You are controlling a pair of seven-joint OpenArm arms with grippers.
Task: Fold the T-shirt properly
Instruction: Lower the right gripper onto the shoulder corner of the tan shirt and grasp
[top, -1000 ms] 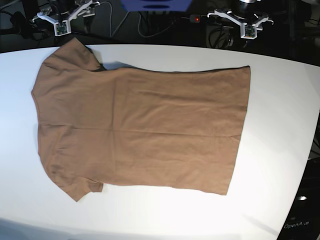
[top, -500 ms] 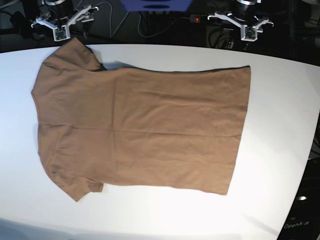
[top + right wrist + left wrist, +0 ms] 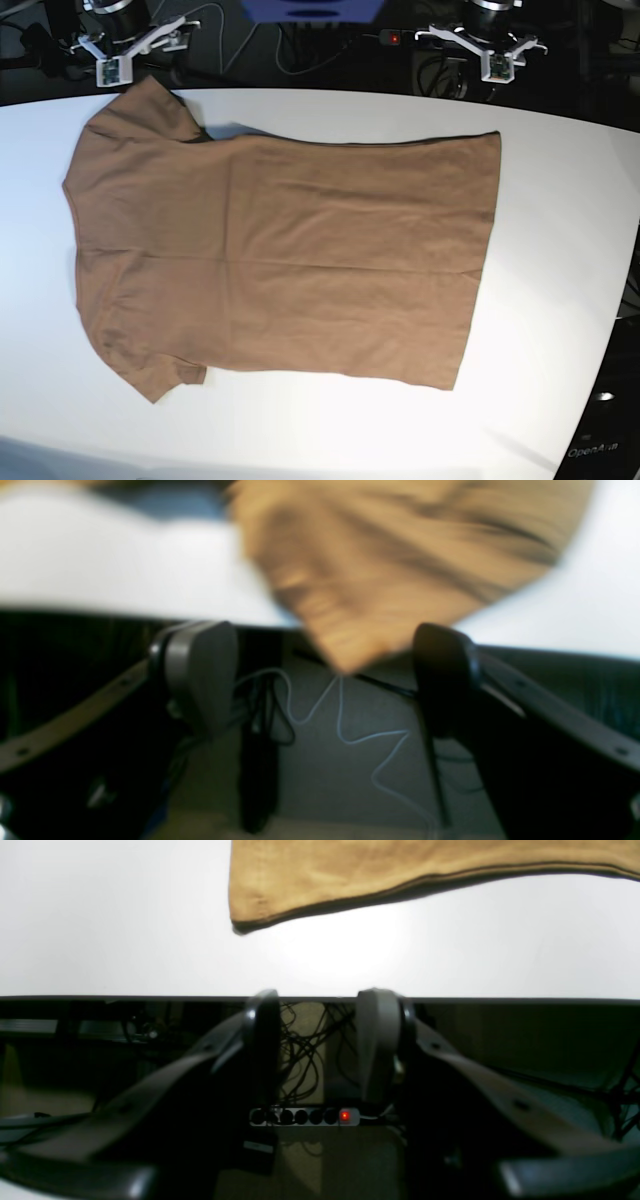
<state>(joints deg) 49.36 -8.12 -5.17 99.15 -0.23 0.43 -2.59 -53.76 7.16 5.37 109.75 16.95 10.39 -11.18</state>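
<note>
The tan-brown T-shirt [image 3: 290,250] lies spread flat on the white table [image 3: 560,250], sleeves toward the left and hem toward the right. My right gripper [image 3: 112,58] hovers behind the table's far edge, just beyond the far sleeve. In the right wrist view the right gripper [image 3: 322,680] is wide open and empty, and the blurred sleeve [image 3: 390,570] hangs over the edge ahead of it. My left gripper [image 3: 492,55] sits behind the far edge near the hem corner. The left gripper [image 3: 320,1040] is open with nothing between its fingers, and the hem corner [image 3: 350,875] lies beyond them.
Cables and a power strip with a red light [image 3: 393,38] lie behind the table's far edge, beside a blue object [image 3: 310,10]. The table's right edge curves down toward a dark stand [image 3: 595,450].
My right gripper has shifted slightly left beside the far sleeve, and its wrist view is motion-blurred. The left arm and the T-shirt have not moved.
</note>
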